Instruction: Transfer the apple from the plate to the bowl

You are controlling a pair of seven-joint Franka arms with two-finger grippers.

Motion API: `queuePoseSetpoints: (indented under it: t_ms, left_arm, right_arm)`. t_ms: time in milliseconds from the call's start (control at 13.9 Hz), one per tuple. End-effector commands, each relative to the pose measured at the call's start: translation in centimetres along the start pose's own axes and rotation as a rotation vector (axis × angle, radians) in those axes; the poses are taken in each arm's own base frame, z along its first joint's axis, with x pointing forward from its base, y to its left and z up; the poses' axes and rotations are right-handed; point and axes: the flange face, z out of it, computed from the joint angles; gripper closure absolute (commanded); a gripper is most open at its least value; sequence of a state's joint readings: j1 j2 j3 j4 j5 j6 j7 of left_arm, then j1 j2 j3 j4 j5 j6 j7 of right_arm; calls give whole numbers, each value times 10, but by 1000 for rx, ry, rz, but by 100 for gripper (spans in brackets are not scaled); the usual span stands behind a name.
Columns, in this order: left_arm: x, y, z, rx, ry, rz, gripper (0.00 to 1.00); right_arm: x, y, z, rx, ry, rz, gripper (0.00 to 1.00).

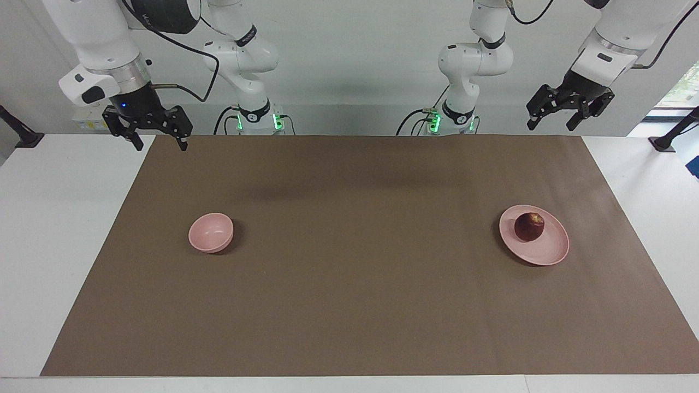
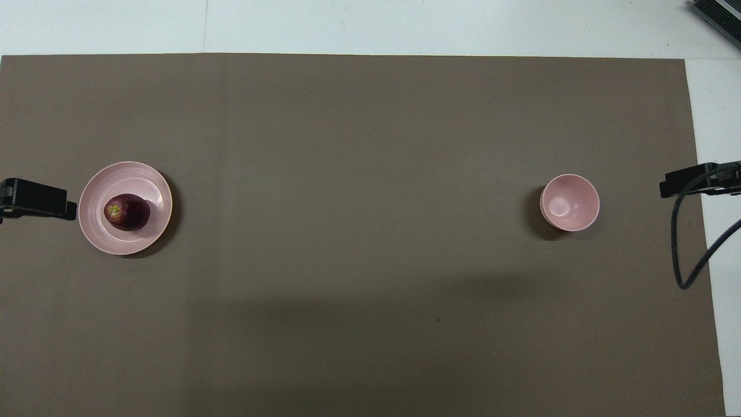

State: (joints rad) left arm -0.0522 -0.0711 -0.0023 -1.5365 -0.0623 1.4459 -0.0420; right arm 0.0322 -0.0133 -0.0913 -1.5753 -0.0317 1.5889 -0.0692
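Note:
The dark red apple [image 1: 529, 226] lies on the flat pink plate [image 1: 549, 252] toward the left arm's end of the brown mat; both also show in the overhead view, apple [image 2: 127, 212] on plate [image 2: 92, 229]. The small deep pink bowl [image 1: 211, 232] [image 2: 569, 202] stands empty toward the right arm's end. My left gripper [image 1: 551, 123] hangs open and empty, high over the mat's end on its own side, apart from the plate. My right gripper [image 1: 160, 143] hangs open and empty over the mat's edge at its own end, apart from the bowl.
The brown mat [image 1: 349, 305] covers most of the white table [image 1: 49, 229]. A black cable [image 2: 689, 255] hangs from the right arm near the mat's edge. A dark device [image 2: 718, 14] sits at the table's corner farthest from the robots.

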Motion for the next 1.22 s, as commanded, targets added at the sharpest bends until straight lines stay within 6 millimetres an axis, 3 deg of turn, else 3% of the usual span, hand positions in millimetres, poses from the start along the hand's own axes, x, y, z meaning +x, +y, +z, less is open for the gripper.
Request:
queuePoseSetpoints:
  t_ms: [0,360,1153]
  left_arm:
    - [-2,-2,2,2,-5,-8,0]
    - [-1,-3,3,2,-5,-12,0]
    - [22,-16,55,6,26,14,0]
  right_arm:
    - [0,0,1,-11,2,16,0]
    - [0,0,1,-11,2,16,0]
    - [0,0,1,-11,2,16,0]
